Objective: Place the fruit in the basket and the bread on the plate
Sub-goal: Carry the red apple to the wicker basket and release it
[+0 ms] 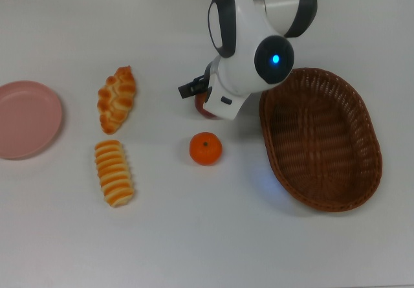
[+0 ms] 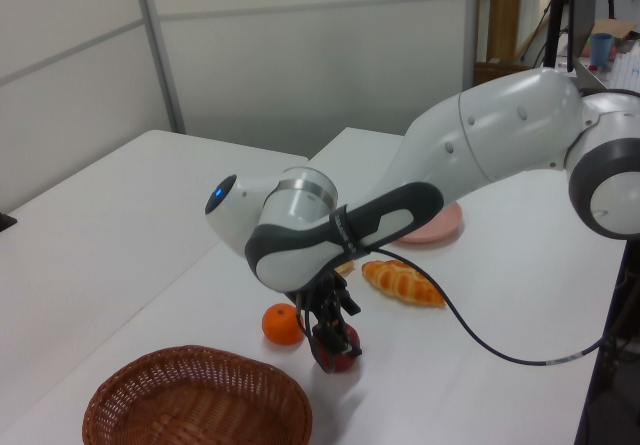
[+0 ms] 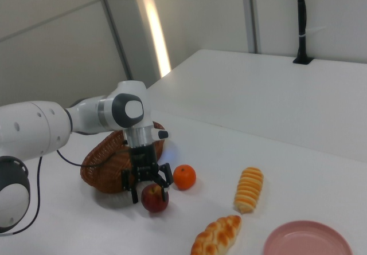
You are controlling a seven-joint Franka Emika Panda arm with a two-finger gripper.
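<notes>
The red apple (image 3: pixel 153 201) sits on the white table with my gripper (image 3: pixel 149 193) lowered over it, open, one finger on each side. In the top view the arm hides most of the apple (image 1: pixel 202 111). The orange mandarin (image 1: pixel 206 149) lies just beside it, apart from the gripper. The brown wicker basket (image 1: pixel 349 171) stands at the top view's right with nothing in it. The twisted pastry (image 1: pixel 117 99) and the ridged roll (image 1: pixel 114 172) lie on the table at the top view's left. Beyond them the pink plate (image 1: pixel 26 118) holds nothing.
The arm's body (image 1: pixel 249 42) hangs over the table between the apple and the basket's near rim. A black cable (image 2: pixel 480 335) loops from the arm down to the table in the left view.
</notes>
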